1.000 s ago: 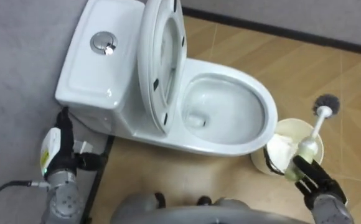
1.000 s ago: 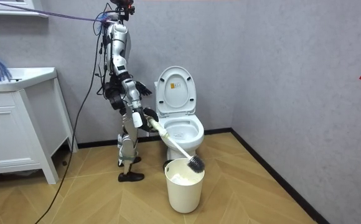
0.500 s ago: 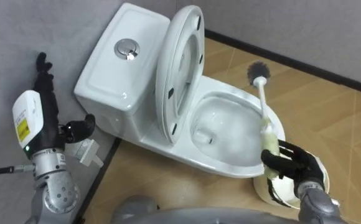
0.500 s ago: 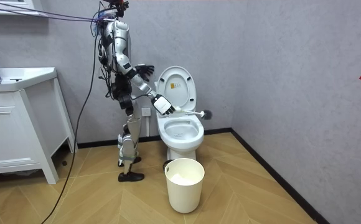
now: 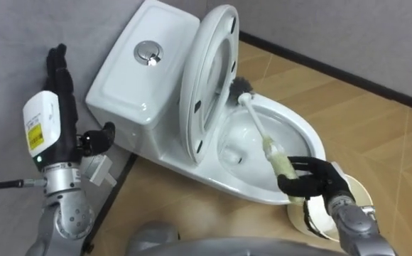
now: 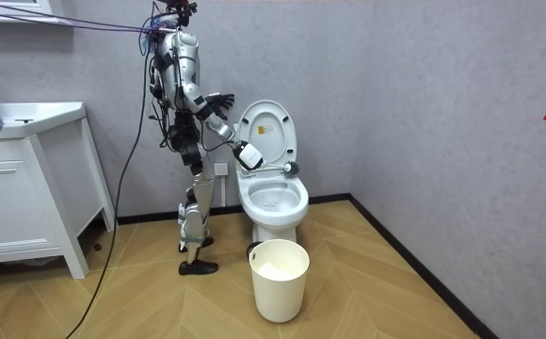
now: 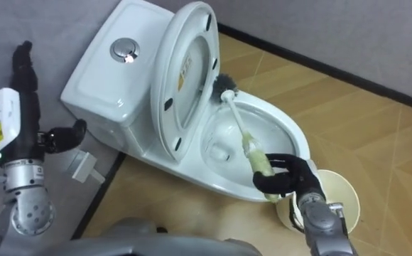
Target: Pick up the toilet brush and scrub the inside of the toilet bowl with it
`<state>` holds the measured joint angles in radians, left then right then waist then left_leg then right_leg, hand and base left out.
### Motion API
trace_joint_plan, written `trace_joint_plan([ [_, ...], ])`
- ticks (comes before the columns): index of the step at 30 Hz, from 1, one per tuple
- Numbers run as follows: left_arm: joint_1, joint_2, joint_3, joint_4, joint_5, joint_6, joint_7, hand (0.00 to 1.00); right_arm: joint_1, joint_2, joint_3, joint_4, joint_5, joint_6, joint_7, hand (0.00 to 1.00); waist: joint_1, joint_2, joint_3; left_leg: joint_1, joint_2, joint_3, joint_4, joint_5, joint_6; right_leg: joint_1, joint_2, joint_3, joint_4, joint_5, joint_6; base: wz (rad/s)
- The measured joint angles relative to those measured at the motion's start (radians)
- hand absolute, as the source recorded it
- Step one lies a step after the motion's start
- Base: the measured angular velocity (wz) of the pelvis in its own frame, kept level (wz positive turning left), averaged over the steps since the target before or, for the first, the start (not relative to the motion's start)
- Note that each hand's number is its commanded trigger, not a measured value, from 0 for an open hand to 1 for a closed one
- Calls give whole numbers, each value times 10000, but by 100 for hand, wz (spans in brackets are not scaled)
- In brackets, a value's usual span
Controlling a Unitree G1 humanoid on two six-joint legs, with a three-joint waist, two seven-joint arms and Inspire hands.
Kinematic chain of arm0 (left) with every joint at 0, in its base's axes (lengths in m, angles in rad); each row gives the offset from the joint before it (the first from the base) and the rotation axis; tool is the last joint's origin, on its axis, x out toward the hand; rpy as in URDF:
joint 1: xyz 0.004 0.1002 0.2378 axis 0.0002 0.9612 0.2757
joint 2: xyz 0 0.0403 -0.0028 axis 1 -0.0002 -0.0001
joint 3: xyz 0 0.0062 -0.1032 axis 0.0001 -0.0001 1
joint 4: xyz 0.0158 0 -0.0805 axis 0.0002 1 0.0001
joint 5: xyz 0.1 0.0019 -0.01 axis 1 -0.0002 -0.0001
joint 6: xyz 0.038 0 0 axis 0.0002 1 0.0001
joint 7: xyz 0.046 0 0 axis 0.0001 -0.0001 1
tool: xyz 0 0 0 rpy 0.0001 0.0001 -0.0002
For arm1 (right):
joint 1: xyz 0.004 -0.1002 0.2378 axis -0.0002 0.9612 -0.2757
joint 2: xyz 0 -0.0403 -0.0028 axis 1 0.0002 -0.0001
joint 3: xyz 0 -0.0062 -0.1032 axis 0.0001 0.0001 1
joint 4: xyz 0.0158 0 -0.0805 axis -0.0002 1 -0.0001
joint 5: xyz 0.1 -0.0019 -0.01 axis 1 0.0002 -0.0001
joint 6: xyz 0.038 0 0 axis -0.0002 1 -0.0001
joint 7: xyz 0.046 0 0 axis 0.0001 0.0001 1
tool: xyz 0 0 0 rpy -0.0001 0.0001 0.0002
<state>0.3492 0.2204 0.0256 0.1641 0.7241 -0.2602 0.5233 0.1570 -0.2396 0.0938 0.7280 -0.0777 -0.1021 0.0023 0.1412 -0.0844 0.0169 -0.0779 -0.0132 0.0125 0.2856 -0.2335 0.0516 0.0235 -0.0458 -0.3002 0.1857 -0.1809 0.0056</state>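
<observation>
- Lowered from half a second ago, when its head pointed up above the bowl, the toilet brush (image 5: 261, 134) now reaches across above the toilet bowl (image 5: 314, 142). Its dark bristle head (image 5: 240, 87) sits at the bowl's back rim, just beside the raised seat (image 5: 209, 78).
- Fingers and thumb of the right hand (image 5: 312, 181) are curled round the pale grip end of the brush handle. The hand is held over the bowl's front rim, with the forearm entering from the lower right.
- Left hand (image 5: 64, 117) is lifted upright beside the cistern (image 5: 121, 82), fingers straight and pointing up, thumb out to the side, holding nothing.
- Round flush button (image 5: 148, 51) sits on top of the cistern, which backs onto the grey wall.
- White bin (image 5: 359, 190) stands on the wooden floor just beside the bowl's front, partly behind the right hand.
- Seen from across the room, the robot stands upright at the toilet's side, on the room view's left, with its right arm stretched towards the bowl. A white cabinet (image 6: 19, 198) stands near that view's left edge.
</observation>
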Motion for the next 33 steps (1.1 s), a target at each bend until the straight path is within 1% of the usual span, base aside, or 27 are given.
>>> trace_joint_plan([
  [1, -54, 2, 1, 118, 75, 28, -102, 0, -3, -13, -21, 0, -133, 0, 12, 100, -1, 2, -3, -6, 1, 7, -17, 0, 0, -5, 1, 1, 1, 0, 0, -8],
  [3, -174, 36, 1, 371, 349, 240, -469, 0, -14, -24, -78, 0, -477, 9, 87, 100, -39, -22, -37, -32, 7, 19, -4, -2, -4, -20, 5, 7, 11, 1, -2, -2],
  [4, -179, 52, 0, 371, 363, 281, -575, 0, -30, -27, -94, 0, -522, 22, 113, 100, -42, -29, -43, -54, 8, 24, 5, -3, -4, -31, 5, 5, 13, 4, -6, 0],
  [6, -291, 177, -5, 402, 563, 383, -936, 0, -182, -48, -155, 135, -548, 65, 259, 100, -53, -36, -48, -135, 9, 11, 68, -3, -3, -55, 4, -21, 2, 20, -18, 0],
  [9, -501, 385, -5, 557, 557, 415, -1383, 0, -554, -106, -174, 684, -543, 51, 454, 100, -63, -32, -57, -143, 10, 26, 89, -1, 0, -62, -5, -24, 9, 32, -24, 0],
  [11, -539, 420, -31, 570, 555, 417, -1533, 0, -698, -151, -171, 844, -542, 27, 487, 100, -78, -31, -58, -186, 9, 26, 106, -1, 0, -98, -12, -44, 15, 37, -26, 0],
  [12, -550, 437, -67, 614, 558, 418, -1604, 0, -751, -204, -173, 851, -542, 22, 557, 100, -106, -36, -67, -243, 9, 25, 124, 0, 2, -163, -16, -38, 33, 39, -26, 0],
  [13, -576, 456, -107, 688, 559, 418, -1642, 0, -798, -238, -177, 873, -544, 19, 584, 100, -142, -40, -93, -294, 9, 25, 144, 0, 3, -233, -17, -36, 43, 40, -26, 0],
  [14, -650, 477, -146, 858, 583, 442, -1759, 0, -941, -311, -177, 968, -551, -18, 660, 100, -254, -52, -117, -438, 9, 21, 184, 3, 7, -364, -17, -42, 51, 48, -33, 0],
  [15, -738, 506, -195, 996, 748, 531, -1893, 0, -1088, -372, -171, 1158, -552, -110, 678, 100, -295, -49, -125, -561, 16, 20, 216, 13, 10, -461, -7, -41, 39, 86, -42, 0],
  [17, -783, 619, -380, 1159, 978, 664, -2033, 0, -1176, -401, -161, 1370, -557, -152, 673, 100, -370, -72, -136, -640, 14, 23, 216, 17, 14, -533, -16, -56, 40, 99, -40, 3],
  [18, -782, 664, -458, 1282, 1179, 704, -2074, 0, -1173, -400, -164, 1542, -555, -197, 678, 100, -509, -92, -153, -675, 3, -15, 225, 18, 17, -546, -27, -67, 41, 99, -39, 8],
  [20, -794, 685, -484, 1304, 1438, 769, -2023, 0, -1142, -401, -169, 1693, -555, -192, 722, 100, -560, -111, -164, -708, -1, -29, 257, 21, 23, -595, -34, -61, 51, 99, -37, 4],
  [22, -814, 716, -530, 1331, 1465, 873, -2018, 0, -1143, -401, -172, 1781, -553, -190, 804, 100, -624, -107, -160, -712, -2, -25, 244, 22, 25, -617, -38, -36, 75, 97, -33, 0],
  [24, -920, 761, -703, 1490, 1548, 1103, -1875, 0, -1150, -401, -163, 1796, -552, -184, 893, 100, -730, -82, -147, -732, 3, -32, 209, 26, 30, -669, -42, -34, 162, 93, -27, 2],
  [28, -1069, 811, -821, 1505, 1836, 1362, -1850, 0, -1153, -402, -181, 1907, -548, -188, 1045, 100, -890, -60, -133, -908, -9, -39, 229, 51, 56, -819, -57, -22, 191, 92, -25, 2],
  [29, -1109, 874, -868, 1507, 1857, 1476, -1860, 0, -1132, -404, -182, 1957, -550, -168, 1105, 100, -958, -49, -129, -942, -17, -42, 229, 63, 60, -834, -62, -23, 191, 92, -25, 0],
  [31, -1129, 1002, -864, 1517, 1969, 1560, -1859, 0, -1098, -405, -177, 1952, -560, -127, 1221, 100, -1071, -35, -151, -1051, -21, -58, 241, 73, 55, -911, -58, -26, 200, 92, -26, 0],
  [32, -1167, 1141, -864, 1517, 2137, 1637, -1846, 0, -972, -415, -177, 1966, -560, -127, 1256, 100, -1132, -30, -148, -1124, -22, -55, 246, 100, 53, -987, -62, -30, 207, 94, -29, 0],
  [33, -1212, 1202, -869, 1518, 2291, 1680, -1845, 0, -876, -433, -178, 1992, -560, -122, 1293, 100, -1194, -10, -155, -1212, -31, -70, 247, 128, 54, -1067, -70, -42, 229, 94, -30, 0],
])
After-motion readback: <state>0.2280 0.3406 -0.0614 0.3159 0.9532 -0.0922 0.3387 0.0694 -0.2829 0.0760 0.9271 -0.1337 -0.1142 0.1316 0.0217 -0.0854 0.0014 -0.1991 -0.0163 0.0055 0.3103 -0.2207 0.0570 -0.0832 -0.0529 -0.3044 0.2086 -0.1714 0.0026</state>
